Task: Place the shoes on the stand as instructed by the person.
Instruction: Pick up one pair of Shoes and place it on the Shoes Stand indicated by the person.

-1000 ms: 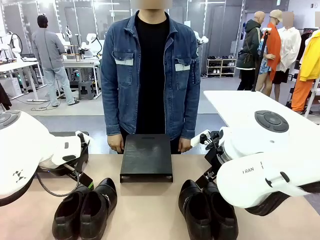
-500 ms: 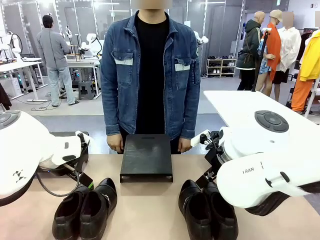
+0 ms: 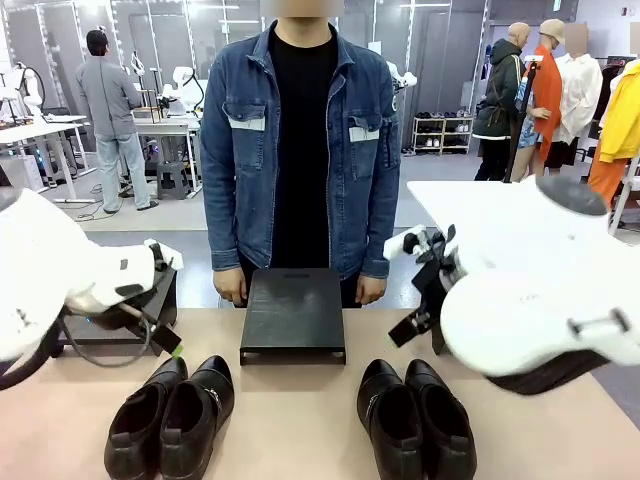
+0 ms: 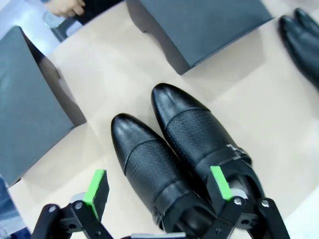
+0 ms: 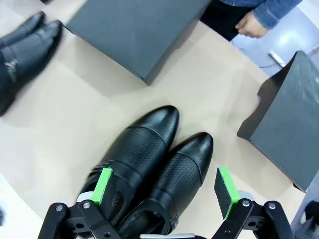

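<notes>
The left claw [image 4: 158, 184] is spread wide. Its green pads [image 4: 97, 185] stand apart above the heel end of the left pair [image 4: 169, 154] of glossy black shoes. One pad lies over the bare worktop [image 4: 124, 74] beside the pair and the other over the opening of the nearer shoe. Neither pad touches the leather. The two shoes lie side by side, touching along their length, with their rounded toes pointing away from the claw toward the stand [image 4: 199, 25]. A dark box [image 4: 30, 104] sits on the worktop just beside the pair.

The right claw [image 5: 164, 188] is also spread, and its green pads are wide apart over the heel end of the right pair [image 5: 149, 159]. These shoes are also pressed together side by side, with their toes pointing toward the stand. Another dark box [image 5: 289, 119] stands near their toes.

In the front view, both pairs rest on the near part of the worktop. The left pair is at picture left and the right pair at picture right, well apart from each other. The flat black stand sits between them, a little farther back. Its top is bare, so no shoe is on it yet. The person [image 3: 300, 140], in a blue denim jacket over a black shirt, stands at the far edge directly behind the stand, with a hand [image 3: 232, 288] hanging at each side by its far corners.
</notes>
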`<action>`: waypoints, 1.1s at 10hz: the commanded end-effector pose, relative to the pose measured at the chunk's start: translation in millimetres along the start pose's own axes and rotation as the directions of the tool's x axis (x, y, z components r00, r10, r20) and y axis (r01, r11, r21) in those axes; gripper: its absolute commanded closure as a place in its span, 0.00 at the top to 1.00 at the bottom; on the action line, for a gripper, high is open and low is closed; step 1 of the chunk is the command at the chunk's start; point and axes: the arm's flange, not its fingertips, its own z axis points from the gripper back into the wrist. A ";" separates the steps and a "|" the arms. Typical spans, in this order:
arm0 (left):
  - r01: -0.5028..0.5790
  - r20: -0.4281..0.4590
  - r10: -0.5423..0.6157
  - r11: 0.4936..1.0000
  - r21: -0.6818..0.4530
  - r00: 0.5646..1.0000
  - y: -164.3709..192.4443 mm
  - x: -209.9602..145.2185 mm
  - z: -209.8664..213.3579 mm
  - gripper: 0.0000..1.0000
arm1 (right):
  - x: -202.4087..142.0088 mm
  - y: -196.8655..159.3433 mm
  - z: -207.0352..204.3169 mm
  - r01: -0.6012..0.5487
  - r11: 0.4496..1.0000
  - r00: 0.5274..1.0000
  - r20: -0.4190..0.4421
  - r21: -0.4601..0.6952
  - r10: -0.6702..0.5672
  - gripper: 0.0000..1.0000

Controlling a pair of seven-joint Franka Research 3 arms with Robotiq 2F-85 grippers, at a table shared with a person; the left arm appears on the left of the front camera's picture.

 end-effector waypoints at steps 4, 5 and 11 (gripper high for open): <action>-0.105 0.001 0.121 0.868 -0.485 0.993 73.5 -23.6 108.7 1.00 | -18.6 -65.2 73.6 0.095 0.918 0.993 0.028 0.385 -0.115 1.00; -0.129 0.020 0.181 0.769 -0.626 0.983 97.1 -44.0 130.7 1.00 | -39.5 -88.4 92.8 0.114 0.845 0.984 0.059 0.522 -0.169 1.00; -0.153 0.099 0.473 0.465 -0.872 0.875 192.7 -186.6 182.4 1.00 | -190.9 -192.4 150.5 0.218 0.572 0.846 0.140 0.791 -0.515 1.00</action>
